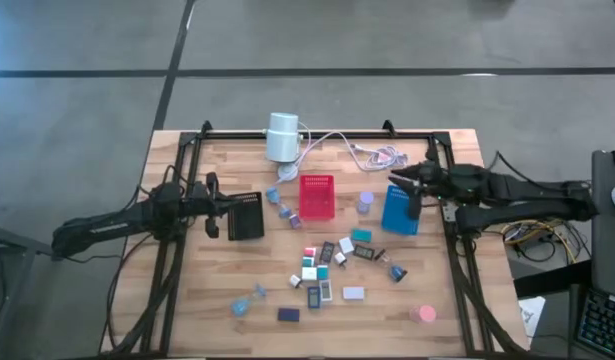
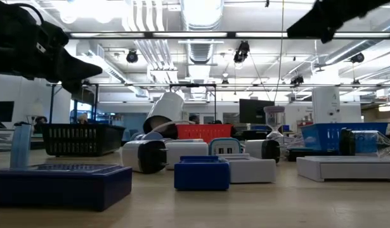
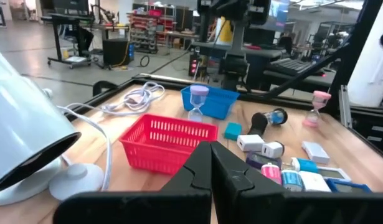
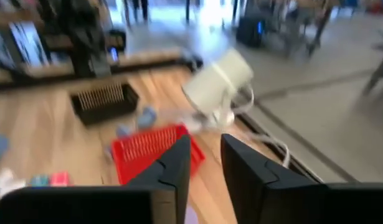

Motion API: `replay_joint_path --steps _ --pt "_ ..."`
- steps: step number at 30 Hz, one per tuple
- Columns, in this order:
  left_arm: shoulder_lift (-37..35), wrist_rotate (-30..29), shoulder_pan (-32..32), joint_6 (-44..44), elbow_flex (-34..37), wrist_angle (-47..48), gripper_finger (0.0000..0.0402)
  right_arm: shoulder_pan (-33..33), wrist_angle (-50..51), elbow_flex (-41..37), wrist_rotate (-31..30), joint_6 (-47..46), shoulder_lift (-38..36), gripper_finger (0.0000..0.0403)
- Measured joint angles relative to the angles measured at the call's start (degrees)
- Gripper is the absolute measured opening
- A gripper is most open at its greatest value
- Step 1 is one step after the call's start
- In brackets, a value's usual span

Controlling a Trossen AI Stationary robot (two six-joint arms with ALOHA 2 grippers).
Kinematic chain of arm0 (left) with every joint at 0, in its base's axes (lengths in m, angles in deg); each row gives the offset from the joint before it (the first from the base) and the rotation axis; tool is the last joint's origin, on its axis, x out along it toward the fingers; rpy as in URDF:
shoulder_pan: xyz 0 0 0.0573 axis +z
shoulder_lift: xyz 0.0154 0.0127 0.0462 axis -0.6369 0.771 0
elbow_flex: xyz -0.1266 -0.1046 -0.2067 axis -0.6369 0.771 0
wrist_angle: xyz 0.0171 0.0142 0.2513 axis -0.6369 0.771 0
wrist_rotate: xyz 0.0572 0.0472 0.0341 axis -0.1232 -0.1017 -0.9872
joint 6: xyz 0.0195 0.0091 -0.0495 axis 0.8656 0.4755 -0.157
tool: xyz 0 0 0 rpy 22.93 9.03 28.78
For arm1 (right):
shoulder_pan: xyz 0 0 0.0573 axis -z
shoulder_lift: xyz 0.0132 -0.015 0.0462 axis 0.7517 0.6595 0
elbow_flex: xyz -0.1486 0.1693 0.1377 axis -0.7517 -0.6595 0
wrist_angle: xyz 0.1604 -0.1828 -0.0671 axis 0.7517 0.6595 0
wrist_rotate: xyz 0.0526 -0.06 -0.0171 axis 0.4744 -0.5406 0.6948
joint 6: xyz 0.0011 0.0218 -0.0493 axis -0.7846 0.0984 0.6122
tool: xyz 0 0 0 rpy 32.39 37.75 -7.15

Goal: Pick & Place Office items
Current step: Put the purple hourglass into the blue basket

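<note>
Right end effector [image 1: 407, 187] hangs over the far right part of the surface [image 1: 202, 290], just above the blue tray [image 1: 399, 212]. Its fingers [image 4: 172, 167] stand slightly apart with a narrow gap between them, and nothing shows in that gap. The left end effector [image 1: 211, 193] waits at the left side beside the black tray [image 1: 246, 216], its fingers [image 3: 207, 171] pressed together and empty.

The office items [image 1: 327, 268] lie scattered across the middle and near part of the surface, mostly in a loose cluster in front of the red tray [image 1: 316, 196]. A pink hourglass [image 1: 423, 314] sits near the right front corner, apart from the cluster. A white cylinder [image 1: 283, 136] with a cable [image 1: 352, 147] rests at the far edge.
</note>
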Motion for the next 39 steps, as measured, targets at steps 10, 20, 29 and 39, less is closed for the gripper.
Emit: replay_joint_path --steps 10,20,29,39 --pt "0.4 0.0 0.0 -1.0 0.0 0.0 0.0000 1.2 34.3 29.4 1.7 -4.5 24.6 0.0174" --pt "0.5 -0.2 0.0 -0.1 0.0 0.1 0.0000 8.0 45.6 41.9 16.1 18.3 39.0 0.0203" --pt "0.5 -0.2 0.0 0.1 0.0 0.1 0.0000 13.4 45.7 41.7 26.1 24.0 47.5 0.0250" --pt "0.5 -0.1 0.0 0.1 0.0 0.1 0.0000 16.1 45.8 41.7 29.0 22.6 55.5 0.0308"
